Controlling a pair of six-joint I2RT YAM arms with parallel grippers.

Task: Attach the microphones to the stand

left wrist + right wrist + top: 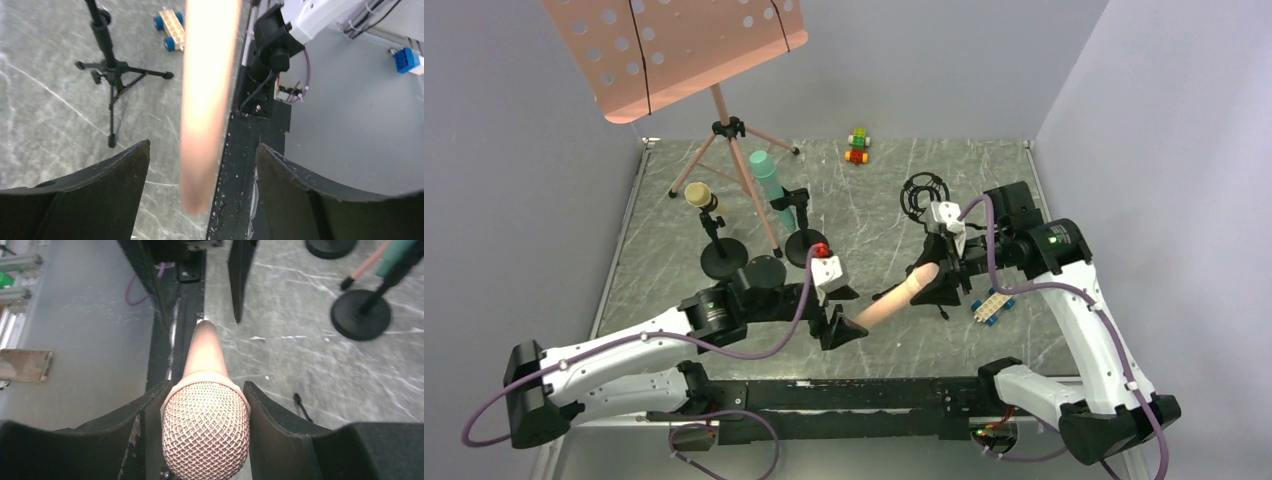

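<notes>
Salmon microphone (902, 297) aloft over tabletop (874, 205), head pinched in right tool (205, 407); left tool (842, 326) spread, flanking the tail, no contact. Already mounted: teal microphone (767, 172), yellow microphone (700, 195). Ring-clip stand (924, 197) empty; one left.

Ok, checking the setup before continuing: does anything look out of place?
Two toy cars don't belong with the mic gear: a colourful car at the back, a white car beside the right arm. Nothing spilled or broken.
</notes>
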